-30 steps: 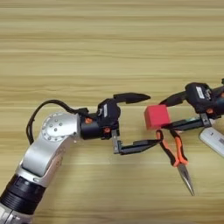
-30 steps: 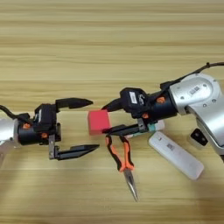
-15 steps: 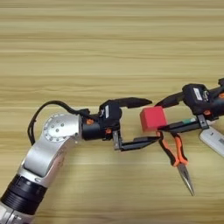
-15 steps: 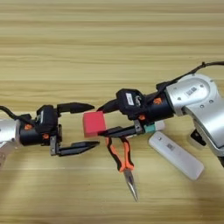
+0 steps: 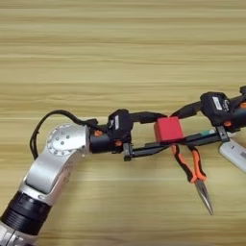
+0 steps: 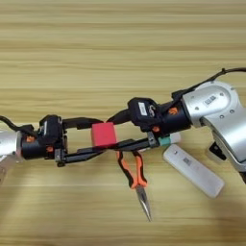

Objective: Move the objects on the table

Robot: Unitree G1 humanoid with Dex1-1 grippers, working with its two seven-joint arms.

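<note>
Right eye view: both my tools, left tool [image 6: 89, 138] and right tool [image 6: 126, 129], partly open around the red cube [image 6: 104, 134] on the surface [image 6: 120, 57] — they may bump, knocking it onto the pliers [image 6: 135, 178].

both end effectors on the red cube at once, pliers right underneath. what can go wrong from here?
1. The left end effector and right end effector both straddle the red cube from opposite sides; their fingers could clash, or the cube could squirt out if both close.
2. The orange-handled pliers lie just under the cube, so a lower finger could snag and drag them.
3. The white device sits close by the right arm and may get nudged.
</note>
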